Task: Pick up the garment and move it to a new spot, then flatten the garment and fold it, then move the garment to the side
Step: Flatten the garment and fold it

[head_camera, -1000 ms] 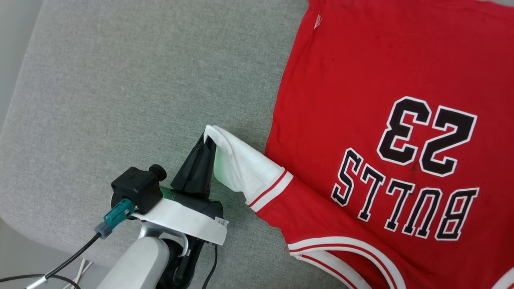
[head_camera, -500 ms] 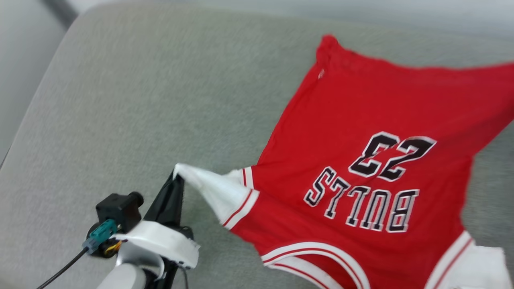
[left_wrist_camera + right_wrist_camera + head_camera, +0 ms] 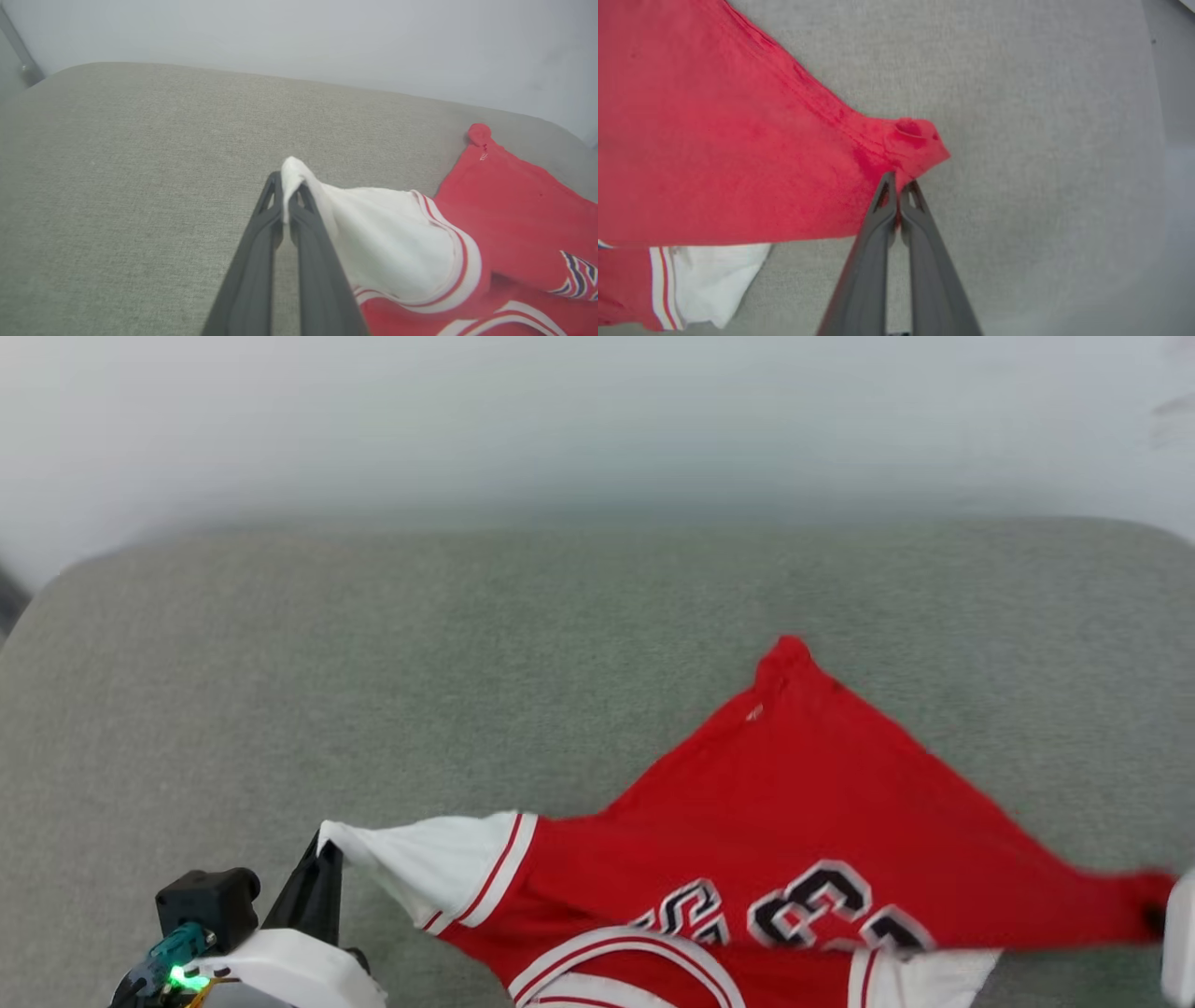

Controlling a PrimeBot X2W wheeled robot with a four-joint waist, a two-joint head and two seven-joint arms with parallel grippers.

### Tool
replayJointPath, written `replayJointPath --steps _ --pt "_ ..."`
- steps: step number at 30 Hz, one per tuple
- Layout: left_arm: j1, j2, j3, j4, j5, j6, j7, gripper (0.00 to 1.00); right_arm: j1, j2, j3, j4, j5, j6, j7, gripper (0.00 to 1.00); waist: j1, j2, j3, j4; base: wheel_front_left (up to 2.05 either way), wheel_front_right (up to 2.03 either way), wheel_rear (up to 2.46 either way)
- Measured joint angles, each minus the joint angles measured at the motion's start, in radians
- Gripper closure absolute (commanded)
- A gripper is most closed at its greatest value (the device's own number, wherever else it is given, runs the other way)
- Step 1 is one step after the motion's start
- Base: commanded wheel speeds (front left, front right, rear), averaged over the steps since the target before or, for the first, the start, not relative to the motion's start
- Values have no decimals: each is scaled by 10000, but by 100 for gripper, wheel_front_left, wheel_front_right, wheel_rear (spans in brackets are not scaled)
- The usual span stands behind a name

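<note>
The garment [image 3: 803, 821], a red jersey shirt with white sleeves and black lettering, is stretched between my two grippers above the grey cushion. My left gripper [image 3: 322, 845] at the lower left is shut on the tip of a white sleeve [image 3: 387, 242], pinched between its dark fingers [image 3: 285, 186]. My right gripper [image 3: 899, 182] is shut on a red bottom corner [image 3: 910, 140] of the garment [image 3: 714, 140]; that corner reaches the right edge of the head view [image 3: 1144, 901]. The far red corner [image 3: 789, 653] still rests on the cushion.
A wide grey fabric cushion [image 3: 373, 691] spreads under and around the garment, with a pale wall [image 3: 597, 420] behind it. Its rounded left edge [image 3: 28, 616] shows at the far left.
The head camera has tilted, so the whole picture shifted. The garment has been pulled up and toward me, folding over on itself, with its right bottom corner now lifted. My left gripper keeps its hold on the sleeve.
</note>
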Motion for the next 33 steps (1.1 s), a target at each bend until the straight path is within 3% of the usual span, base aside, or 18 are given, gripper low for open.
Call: replayJointPath --steps 1,2,7,8,9,18,23,29,33 --pt "252 82 46 -159 -19 151 132 100 1535 706 -353 -719 19 0 337 100 0 0 -289 -327 0 0 0" --pt "323 96 52 -207 -35 188 153 100 2025 966 -412 -869 19 0 449 100 0 0 -360 -425 0 0 0" --pt "439 161 63 -481 -90 309 288 100 3359 2121 -803 -1386 2 0 706 100 0 0 -495 -806 0 0 0" --pt "437 165 58 -546 -88 316 297 100 3395 2320 -934 -1436 25 0 537 58 0 0 -474 -838 0 0 0" --pt "430 169 42 -604 -86 316 322 100 3392 2452 -1016 -1488 31 0 255 0 0 0 -447 -857 0 0 0" --pt "186 192 -117 -853 12 313 405 100 2262 2489 -1266 -1386 -86 0 -4326 0 2 0 -252 -755 0 0 0" --pt "-117 119 -251 -867 94 167 384 100 1220 1868 -596 -681 307 0 -6272 0 2 0 1 -561 0 0 0" --pt "-825 -42 -504 -897 251 -105 359 100 -338 805 384 192 882 -2 -6286 0 3 0 566 -201 0 0 0" --pt "-1391 -203 -640 -838 341 -347 276 100 -1583 199 1085 481 1448 -2 -4706 0 4 0 1103 136 0 0 0"
